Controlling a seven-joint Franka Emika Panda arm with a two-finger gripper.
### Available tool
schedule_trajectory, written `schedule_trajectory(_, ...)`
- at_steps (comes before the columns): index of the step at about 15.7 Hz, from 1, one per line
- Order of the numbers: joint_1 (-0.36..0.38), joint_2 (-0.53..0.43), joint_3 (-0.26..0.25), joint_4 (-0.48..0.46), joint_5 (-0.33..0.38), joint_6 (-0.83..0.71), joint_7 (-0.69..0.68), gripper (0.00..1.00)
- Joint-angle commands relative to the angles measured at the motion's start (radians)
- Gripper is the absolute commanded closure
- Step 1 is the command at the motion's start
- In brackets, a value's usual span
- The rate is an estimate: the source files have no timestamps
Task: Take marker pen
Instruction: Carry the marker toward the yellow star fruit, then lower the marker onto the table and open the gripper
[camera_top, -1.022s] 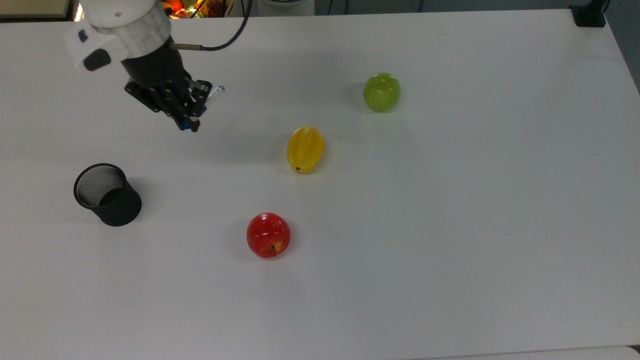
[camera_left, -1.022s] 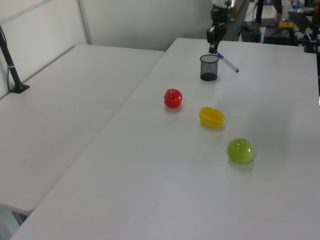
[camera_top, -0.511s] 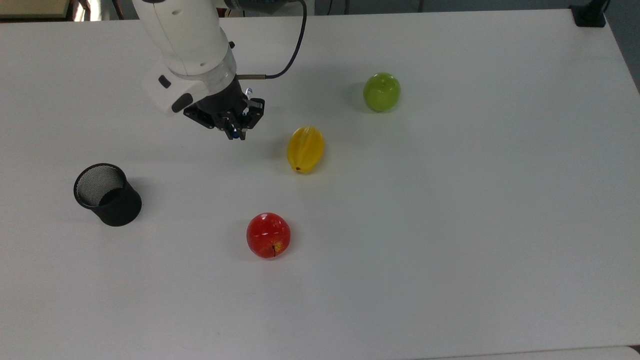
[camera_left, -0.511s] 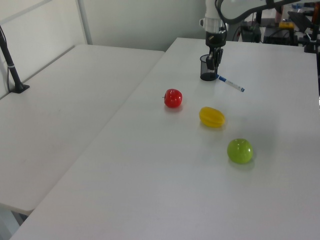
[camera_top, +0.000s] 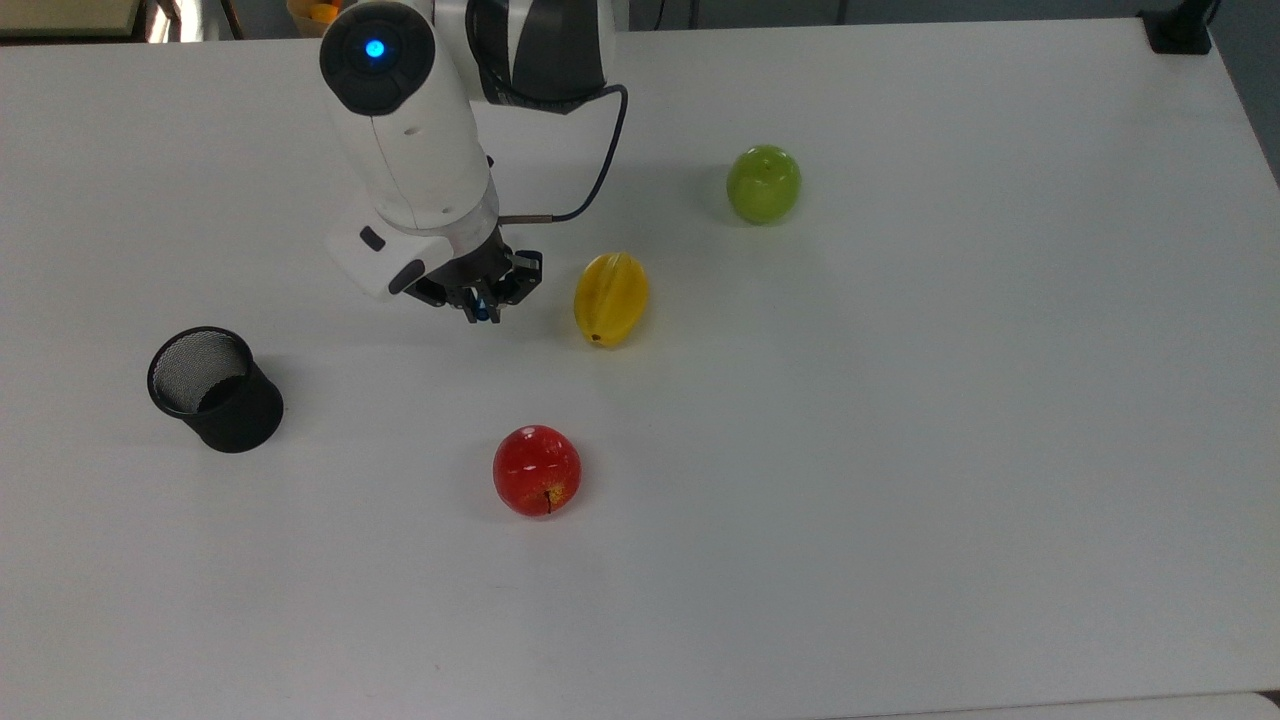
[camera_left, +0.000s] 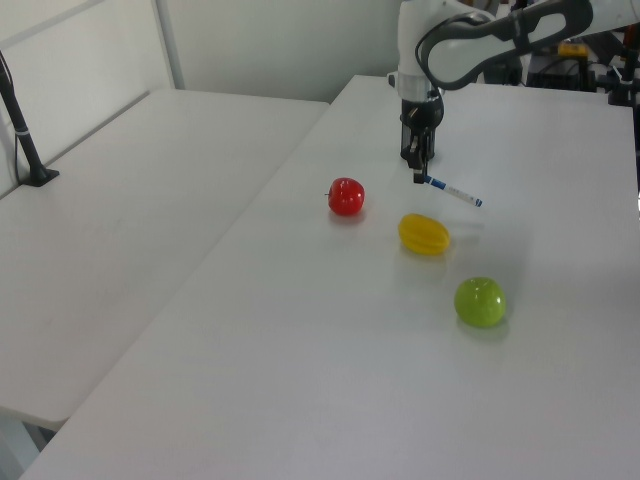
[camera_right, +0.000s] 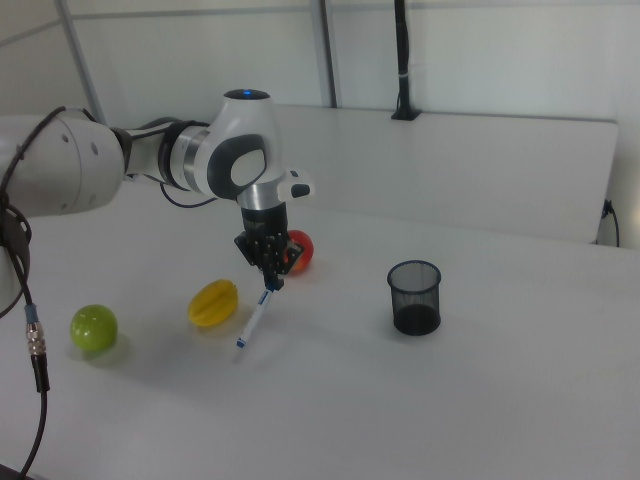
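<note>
Now gripper (camera_right: 270, 281) fingers clamped on blue cap end of marker pen (camera_right: 254, 321), pen slanting down above surface (camera_right: 500, 400), beside yellow fruit (camera_right: 213, 302).

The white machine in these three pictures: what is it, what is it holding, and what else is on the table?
It is a robot arm. At its tip sits a black two-fingered hand, closed on one end of a marker pen that hangs slanting above the white table. One picture looks down from above; the other two look across the table from opposite sides. On the table lie a yellow fruit next to the hand, a red apple, a green apple, and a black mesh cup standing upright.
</note>
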Motion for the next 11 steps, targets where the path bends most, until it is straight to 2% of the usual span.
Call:
schedule_trajectory(1,0.012,0.01,-0.009,-0.012,-0.022,0.037,-0.005,0.86)
schedule_trajectory(5,0.013,0.018,-0.009,-0.01,-0.033,0.045,-0.004,0.75)
schedule_trajectory(11,0.023,0.028,-0.009,-0.01,-0.033,0.051,-0.002,0.68)
